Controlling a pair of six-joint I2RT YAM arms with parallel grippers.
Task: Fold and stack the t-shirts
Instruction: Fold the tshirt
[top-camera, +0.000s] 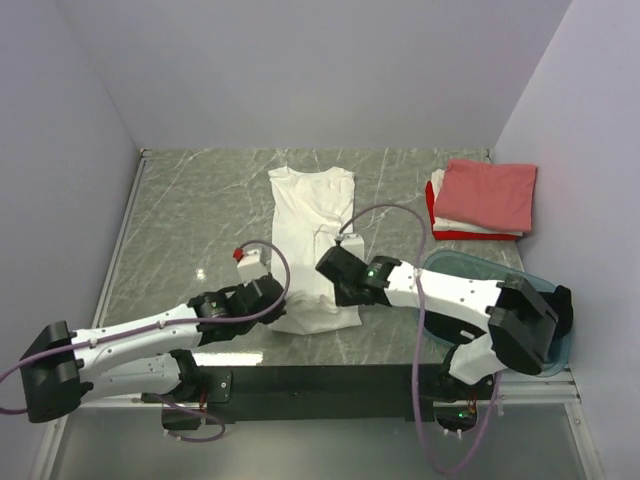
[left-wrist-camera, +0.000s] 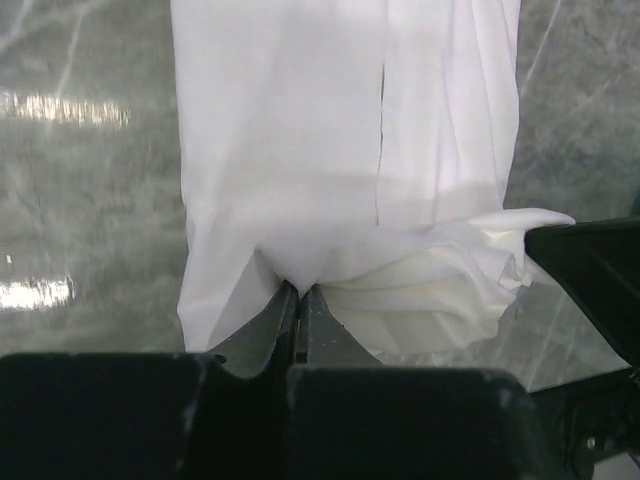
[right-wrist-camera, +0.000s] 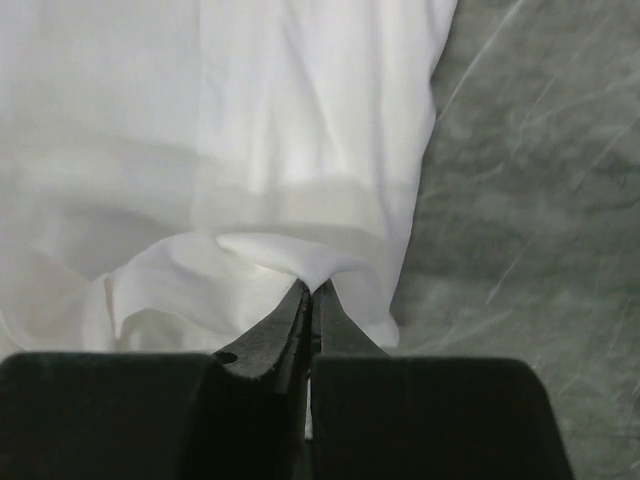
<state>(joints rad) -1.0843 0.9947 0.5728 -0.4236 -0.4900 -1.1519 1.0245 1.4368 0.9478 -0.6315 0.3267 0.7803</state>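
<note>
Left jaws: clenched on a bunched pinch of the near hem of the white t-shirt (left-wrist-camera: 350, 150), close to its left corner, as is seen in the left wrist view.
Right jaws: clenched likewise on a raised fold of the same hem, near the right corner, with cloth puckered to their left.
White t-shirt (top-camera: 312, 240): spread lengthwise on the bench (top-camera: 200, 220), collar at the far end, both sides laid inward so that a narrow strip is formed; a seam where the flaps meet is seen running down the middle.
Stack: a salmon-pink t-shirt (top-camera: 487, 195) is laid folded on top of a red t-shirt (top-camera: 433, 205) and a white layer at the far right of the bench, well apart from the shirt being worked.
Teal tub (top-camera: 445, 265): placed at the near right, partly hidden by the right arm.
Step in hand: the crosswise fold is judged to be starting, with the hem gripped at both corners.
Next move: both corners would need to be lifted together, carried away toward the collar at an even pace, and laid down squarely before anything is let go; uneven travel could skew the fold.
</note>
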